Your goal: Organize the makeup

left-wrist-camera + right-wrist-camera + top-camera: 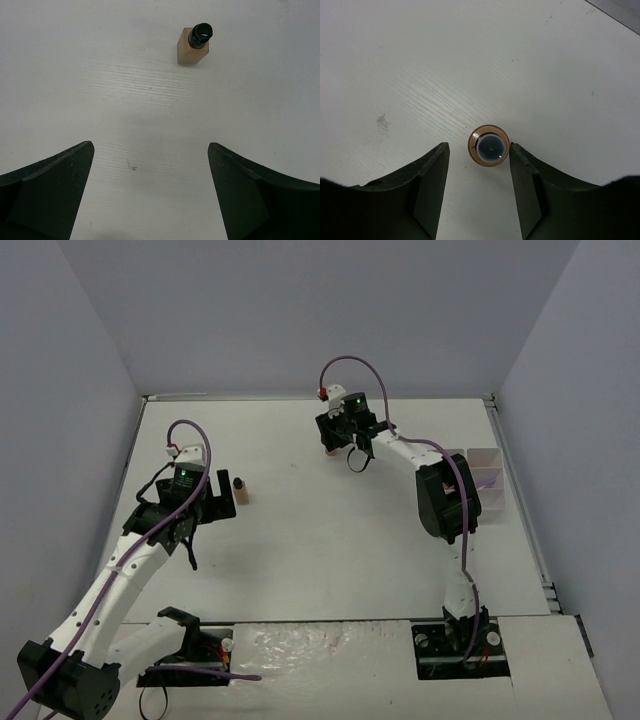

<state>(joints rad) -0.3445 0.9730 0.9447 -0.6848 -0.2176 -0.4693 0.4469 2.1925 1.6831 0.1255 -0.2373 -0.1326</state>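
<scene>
Toward twelve o'clock on the tabletop (300,540), straddles an upright round bottle (489,145) with half-narrowed right claw (479,147), not gripping yet. Likely light, rigid, slick: pinch the body. Left claw (150,145) wide, square bottle (194,46) at one o'clock.

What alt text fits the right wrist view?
A small round tan container with a dark top stands upright on the white table, seen from straight above, between the dark fingers of the right gripper. It sits nearly against one finger, with a clear gap to the other.
</scene>
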